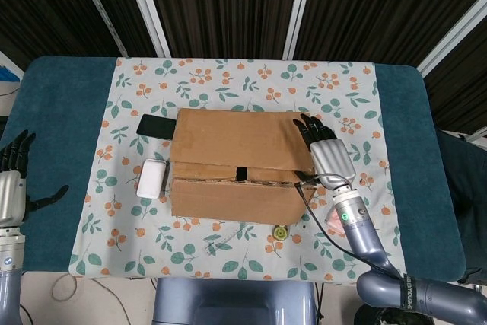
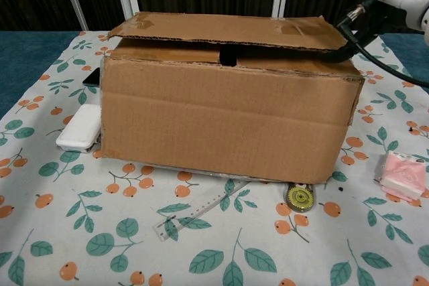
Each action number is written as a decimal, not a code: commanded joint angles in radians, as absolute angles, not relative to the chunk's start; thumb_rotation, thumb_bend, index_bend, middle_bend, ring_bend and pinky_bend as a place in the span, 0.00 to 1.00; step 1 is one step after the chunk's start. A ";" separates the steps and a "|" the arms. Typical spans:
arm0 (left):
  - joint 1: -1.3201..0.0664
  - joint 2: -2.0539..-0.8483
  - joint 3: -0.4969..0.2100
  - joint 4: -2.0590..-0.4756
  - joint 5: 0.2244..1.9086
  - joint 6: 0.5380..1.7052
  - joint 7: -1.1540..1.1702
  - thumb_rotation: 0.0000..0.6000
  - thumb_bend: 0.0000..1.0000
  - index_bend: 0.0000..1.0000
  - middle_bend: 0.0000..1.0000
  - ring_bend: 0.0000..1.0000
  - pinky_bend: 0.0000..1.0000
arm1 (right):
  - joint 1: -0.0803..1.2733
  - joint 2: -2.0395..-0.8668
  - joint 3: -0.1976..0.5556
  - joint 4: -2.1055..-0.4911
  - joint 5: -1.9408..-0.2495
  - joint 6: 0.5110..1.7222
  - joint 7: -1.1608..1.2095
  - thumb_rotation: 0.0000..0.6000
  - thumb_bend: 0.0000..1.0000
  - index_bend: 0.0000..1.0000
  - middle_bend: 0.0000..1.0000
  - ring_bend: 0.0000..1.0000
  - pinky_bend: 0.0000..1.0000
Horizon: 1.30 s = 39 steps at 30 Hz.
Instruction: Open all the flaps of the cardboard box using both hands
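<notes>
- Our right hand (image 1: 329,159) lies flat at the right end of the cardboard box (image 1: 240,165). Its fingers (image 1: 310,129) are straight and a little apart, and they hold nothing.
- The dark tips of those fingers lie over the right edge of the top flap (image 2: 228,30). The thumb pokes in at the box corner, just under that flap. We cannot tell if it presses on the card.
- In the chest view, the top flap is lifted a little above the box, with a thin dark gap under it.
- Our left hand (image 1: 15,184) is far off, over the blue bench (image 1: 61,112) edge. Its fingers are spread wide and hold nothing.
- The box sits between our two hands, on the flowery cloth (image 1: 243,81).
- On the far side of the box from our right fingers lie a black phone (image 1: 154,125) and a white case (image 1: 151,180).
- Near our right wrist lies a pink packet (image 2: 404,175).
- In front of the box lie a clear ruler (image 2: 190,216) and a small round thing (image 2: 299,197).
</notes>
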State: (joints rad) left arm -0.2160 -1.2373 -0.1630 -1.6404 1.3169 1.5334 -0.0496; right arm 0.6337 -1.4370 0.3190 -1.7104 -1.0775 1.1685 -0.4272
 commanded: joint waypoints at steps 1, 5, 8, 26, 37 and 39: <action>-0.214 -1.237 -0.164 -1.642 1.314 1.525 -0.052 1.00 0.11 0.00 0.00 0.00 0.06 | 0.643 -1.448 0.329 -1.692 -1.060 1.171 -0.422 1.00 0.28 0.00 0.00 0.00 0.18; -0.211 -1.237 -0.167 -1.641 1.312 1.517 -0.056 1.00 0.11 0.00 0.00 0.00 0.06 | 0.650 -1.453 0.338 -1.689 -1.063 1.178 -0.406 1.00 0.43 0.00 0.00 0.00 0.18; -0.210 -1.238 -0.170 -1.638 1.311 1.512 -0.056 1.00 0.11 0.00 0.00 0.00 0.06 | 0.658 -1.451 0.348 -1.690 -1.076 1.184 -0.395 1.00 0.50 0.00 0.00 0.00 0.18; -0.205 -1.244 -0.183 -1.634 1.310 1.491 -0.055 1.00 0.11 0.00 0.00 0.00 0.06 | 0.852 -1.406 0.515 -1.576 -0.941 1.081 -0.473 1.00 0.46 0.00 0.00 0.00 0.18; -0.203 -1.243 -0.190 -1.639 1.305 1.480 -0.059 1.00 0.11 0.00 0.00 0.00 0.06 | 0.992 -1.424 0.557 -1.378 -0.778 0.975 -0.528 1.00 0.41 0.00 0.00 0.00 0.18; -0.203 -1.243 -0.191 -1.639 1.305 1.479 -0.059 1.00 0.11 0.00 0.00 0.00 0.06 | 1.020 -1.438 0.548 -1.329 -0.756 0.953 -0.544 1.00 0.39 0.00 0.00 0.00 0.18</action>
State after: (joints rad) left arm -0.2032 -1.2434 -0.1913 -1.6387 1.3048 1.4786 -0.0592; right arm 0.9894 -1.4234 0.5535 -1.3720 -0.7820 0.9806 -0.5243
